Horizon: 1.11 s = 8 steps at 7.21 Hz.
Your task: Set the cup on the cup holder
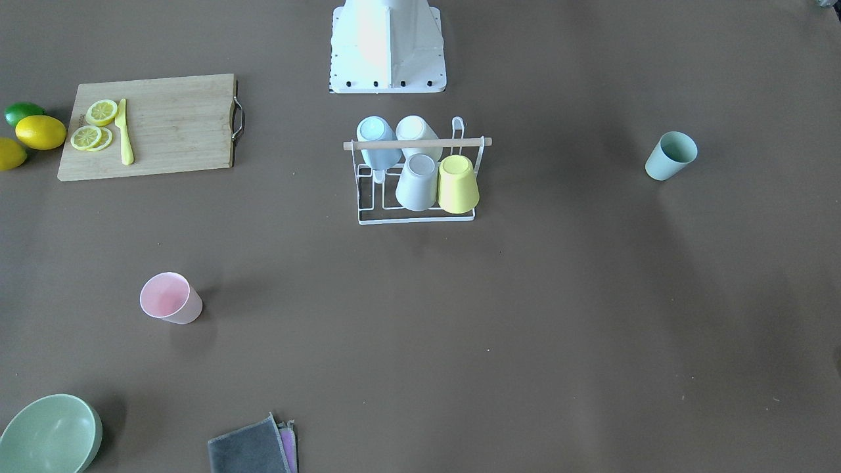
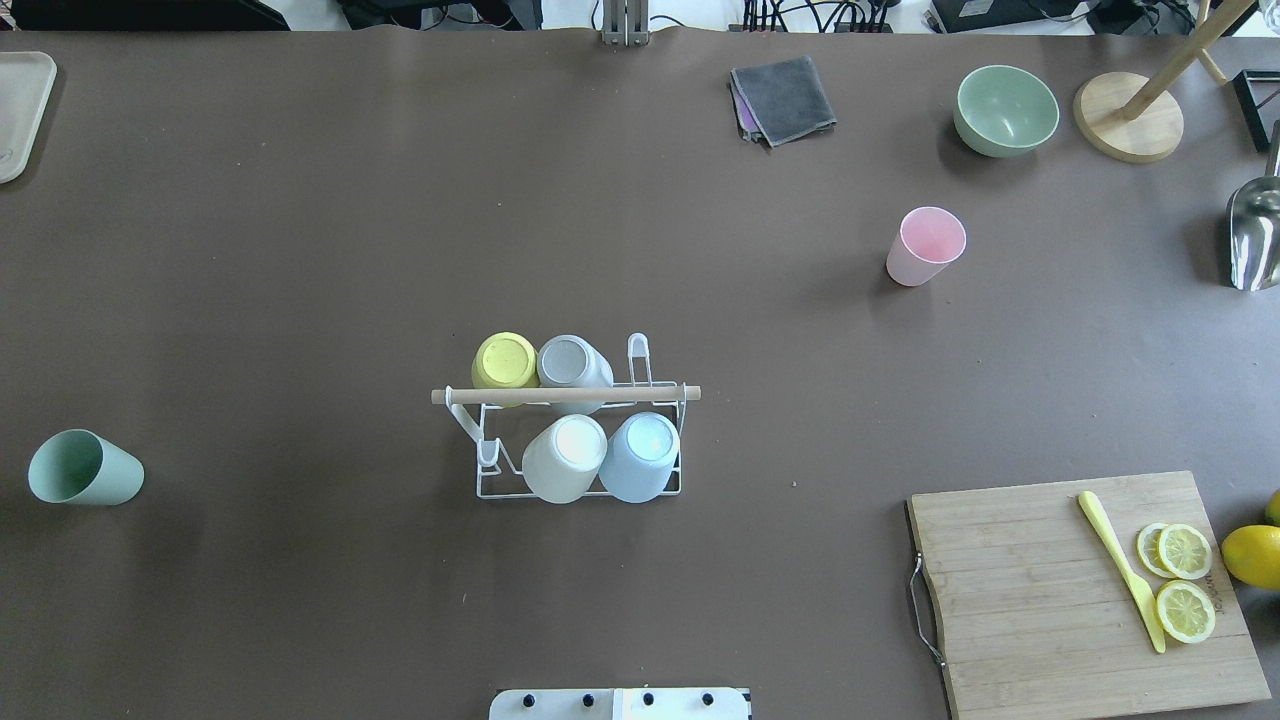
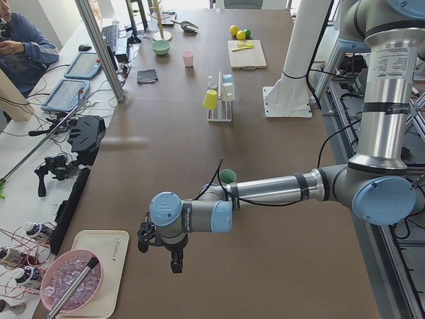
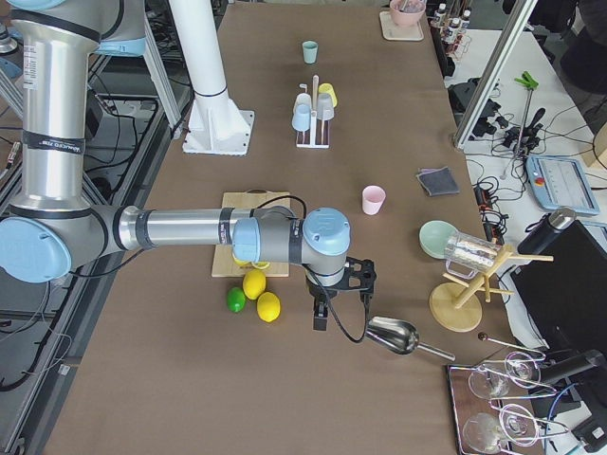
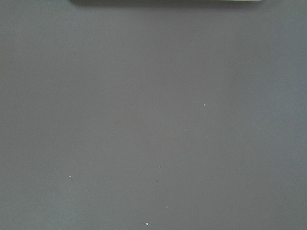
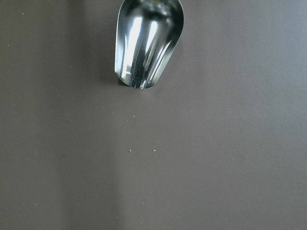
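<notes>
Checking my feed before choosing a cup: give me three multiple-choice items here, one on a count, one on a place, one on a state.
1. Cups on the cup holder? A two; B four; C six.
2. The pink cup stands: A on the table, robot's right half; B on the table, robot's left half; C on the holder.
3. The green cup is: A upside down; B on its side; C upright.
B: yellow cup, grey cup, white cup, blue cup. A: overhead, right of the holder. C: mouth faces up.
</notes>
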Tool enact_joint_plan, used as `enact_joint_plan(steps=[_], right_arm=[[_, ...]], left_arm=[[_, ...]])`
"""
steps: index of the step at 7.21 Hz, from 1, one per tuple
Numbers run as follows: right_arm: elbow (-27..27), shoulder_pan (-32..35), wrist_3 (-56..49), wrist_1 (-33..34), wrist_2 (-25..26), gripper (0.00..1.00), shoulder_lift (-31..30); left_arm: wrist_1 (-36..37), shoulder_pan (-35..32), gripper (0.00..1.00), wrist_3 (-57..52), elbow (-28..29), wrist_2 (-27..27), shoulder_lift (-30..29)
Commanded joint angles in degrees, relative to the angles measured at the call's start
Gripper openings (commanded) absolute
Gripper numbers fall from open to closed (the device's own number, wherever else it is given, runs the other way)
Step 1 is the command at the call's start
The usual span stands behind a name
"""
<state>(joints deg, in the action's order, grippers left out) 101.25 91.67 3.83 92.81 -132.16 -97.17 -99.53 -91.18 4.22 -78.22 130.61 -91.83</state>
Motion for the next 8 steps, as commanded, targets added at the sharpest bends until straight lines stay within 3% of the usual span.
enact_joint_plan(steps=[1,8], right_arm=[[0.09,0.0,0.12,0.0,-0.03,1.0,0.05],[0.18,0.09,-0.14,0.0,-0.74,1.0,-0.21]], left_arm=[[-0.05,0.03,0.98,0.0,0.09,0.08,-0.01],[1.61,6.17,0.98,-0.35,-0.09,0.0,-1.5]])
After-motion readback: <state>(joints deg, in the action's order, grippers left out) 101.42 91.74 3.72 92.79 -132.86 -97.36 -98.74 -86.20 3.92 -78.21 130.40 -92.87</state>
